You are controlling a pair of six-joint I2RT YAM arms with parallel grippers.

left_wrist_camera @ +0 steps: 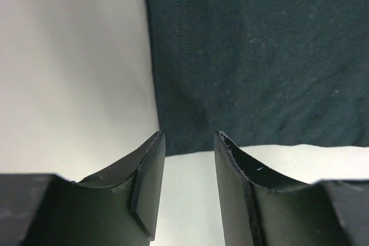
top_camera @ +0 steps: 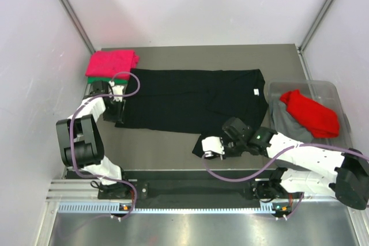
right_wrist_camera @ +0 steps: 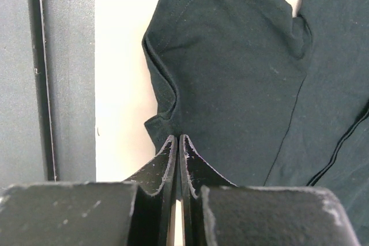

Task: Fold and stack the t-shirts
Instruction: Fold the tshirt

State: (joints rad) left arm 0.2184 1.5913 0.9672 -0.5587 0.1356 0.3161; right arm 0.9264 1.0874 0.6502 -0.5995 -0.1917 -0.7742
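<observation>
**Black shirt lying crosswise, one arm at each end**

The black t-shirt [top_camera: 190, 99] is lying spread on the table [top_camera: 173, 56], its long axis running left to right across the robot's front.

The left gripper [left_wrist_camera: 189, 135] is sitting at the shirt's left end. Its jaws are standing partly apart with nothing between them. The corner of the cloth is lying just ahead of the tips, and bare table is showing in the gap.

The right gripper [right_wrist_camera: 177, 137] is working the near right part of the shirt. Its jaws are pressed together on the edge of the sleeve [right_wrist_camera: 230, 73], and the cloth is puckering toward the tips.

A pink-red tee [top_camera: 112, 61] is resting folded on a green one [top_camera: 98, 79] at the far left corner. That is nearest the left arm.

A red tee [top_camera: 311, 113] and a grey one [top_camera: 285, 122] are waiting in the bin [top_camera: 328, 87] on the right.

Judgement: a fold is getting under way. The left jaws are needing a short reach forward onto the corner before the two ends can be lifted together.
</observation>
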